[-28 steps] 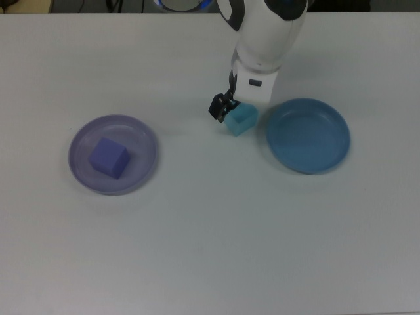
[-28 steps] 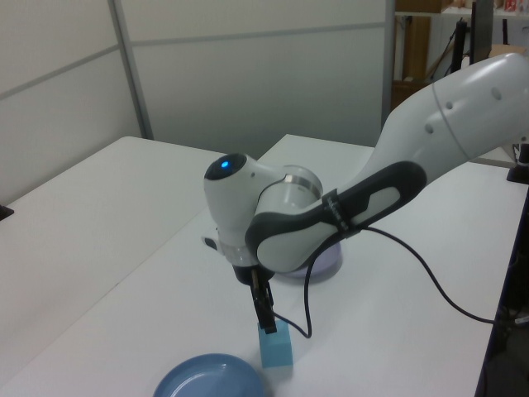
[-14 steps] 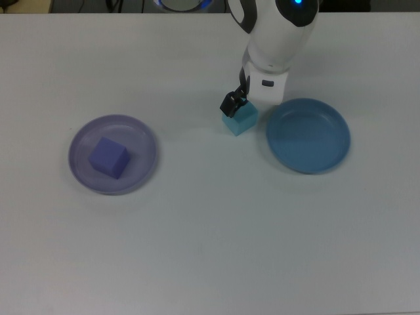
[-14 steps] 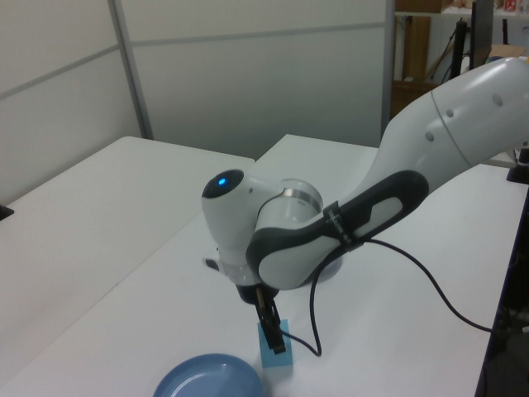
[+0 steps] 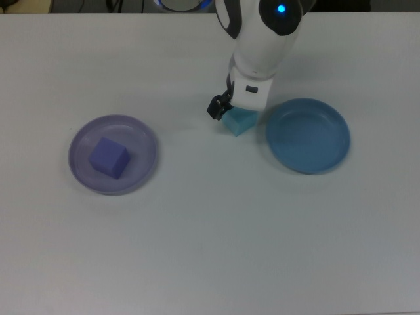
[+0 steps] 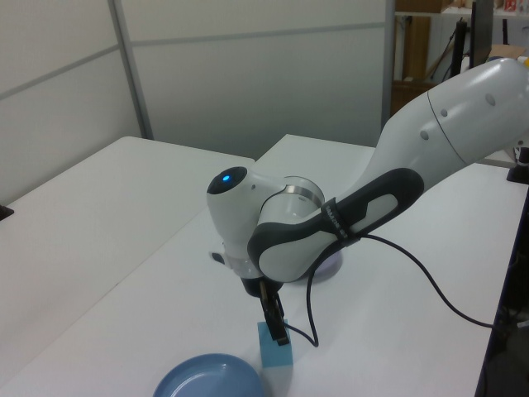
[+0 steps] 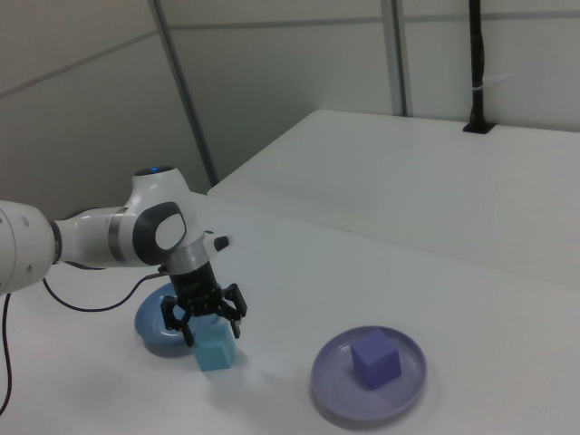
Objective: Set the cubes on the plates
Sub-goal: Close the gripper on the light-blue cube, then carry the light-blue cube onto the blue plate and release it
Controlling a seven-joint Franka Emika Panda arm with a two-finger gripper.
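The black two-finger pincer (image 7: 203,319) hangs just above the small matte cyan-turquoise foam cube (image 7: 214,346), its fingers spread apart and straddling the cube's top; nothing is clamped yet. In the top view the pincer (image 5: 226,110) shows one dark finger at the top view's left of the cube (image 5: 239,122), while the white wrist hides the other.

The step in hand looks like the grasp of this cube. To do it well, the pincer should come down until the fingers sit on two opposite flat faces, low enough to bite past the top edge, and centred so that closing does not twist or push the cube sideways. Foam gives, so a moderate squeeze should do. The lift then needs to clear the rim of the round medium-blue shallow plate (image 5: 308,135), which lies empty just beside the cube on the top view's right, before the cube is set down in the plate's middle.

The cyan cube rests on the white surface (image 5: 210,223), sharp-edged, turned a little askew to the surface's edges. Well apart, on the top view's left, the violet-purple foam cube (image 5: 108,157) already sits inside the round pale lavender plate (image 5: 143,141), so about half the task appears done.
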